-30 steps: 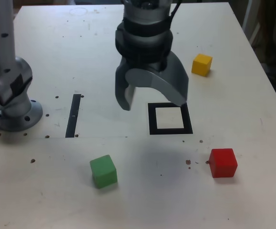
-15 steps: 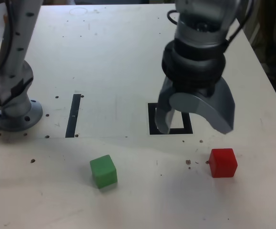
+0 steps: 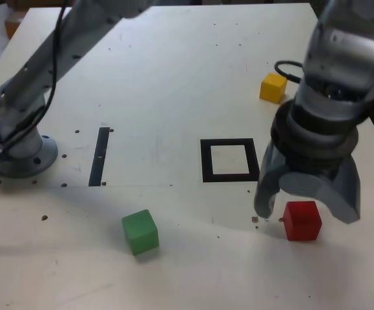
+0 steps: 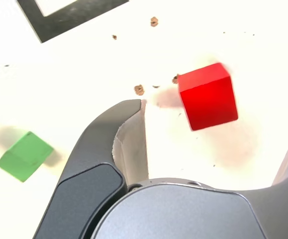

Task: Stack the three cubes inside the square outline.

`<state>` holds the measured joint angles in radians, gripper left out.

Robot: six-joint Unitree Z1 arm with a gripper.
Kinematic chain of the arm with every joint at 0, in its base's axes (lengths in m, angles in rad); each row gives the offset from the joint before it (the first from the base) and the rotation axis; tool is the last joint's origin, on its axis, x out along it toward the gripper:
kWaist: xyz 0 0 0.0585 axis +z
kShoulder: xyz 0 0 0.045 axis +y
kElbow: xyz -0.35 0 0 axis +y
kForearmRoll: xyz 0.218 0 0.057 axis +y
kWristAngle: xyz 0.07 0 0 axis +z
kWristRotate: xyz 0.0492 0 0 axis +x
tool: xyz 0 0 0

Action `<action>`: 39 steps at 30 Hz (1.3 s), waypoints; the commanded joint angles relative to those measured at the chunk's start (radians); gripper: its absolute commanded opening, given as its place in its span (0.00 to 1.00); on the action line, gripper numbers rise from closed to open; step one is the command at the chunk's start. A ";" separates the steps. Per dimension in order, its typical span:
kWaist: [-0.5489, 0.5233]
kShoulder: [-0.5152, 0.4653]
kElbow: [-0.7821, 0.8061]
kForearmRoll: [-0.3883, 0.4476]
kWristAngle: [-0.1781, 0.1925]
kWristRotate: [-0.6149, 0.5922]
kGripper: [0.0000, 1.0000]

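My gripper (image 3: 305,210) hangs open above the red cube (image 3: 301,220), which rests on the table at the exterior view's lower right. One finger (image 3: 264,197) stands to the cube's left in that view, the other to its right. In the wrist view the red cube (image 4: 208,95) lies between the open fingers, untouched. The green cube (image 3: 139,231) sits at the front left, also seen as the green cube (image 4: 24,155) in the wrist view. The yellow cube (image 3: 273,87) rests far back on the right. The black square outline (image 3: 229,161) lies empty mid-table; a corner of the outline (image 4: 69,17) shows in the wrist view.
A narrow black strip (image 3: 99,155) lies left of the outline. The arm's grey base (image 3: 15,139) stands at the exterior view's left edge, with the arm reaching across above the table. Small brown crumbs (image 4: 139,89) dot the surface near the red cube.
The gripper has swung from over the outline toward the exterior view's lower right and now straddles the red cube. The cubes have not moved.
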<state>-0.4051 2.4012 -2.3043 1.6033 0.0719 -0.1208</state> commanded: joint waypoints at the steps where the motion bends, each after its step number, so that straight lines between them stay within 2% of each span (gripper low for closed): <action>1: 0.002 0.024 -0.017 0.014 0.001 0.003 0.99; 17: 0.043 0.131 -0.091 0.015 0.006 0.029 0.89; 21: 0.048 0.145 -0.103 0.018 0.007 0.030 0.79; 26: 0.048 0.141 -0.119 0.029 0.023 0.025 0.57; 29: 0.048 0.142 -0.125 0.032 0.028 0.022 0.48; 39: 0.049 0.159 -0.144 0.033 0.006 0.026 0.41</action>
<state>-0.3579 2.5518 -2.4454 1.6209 0.0811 -0.0973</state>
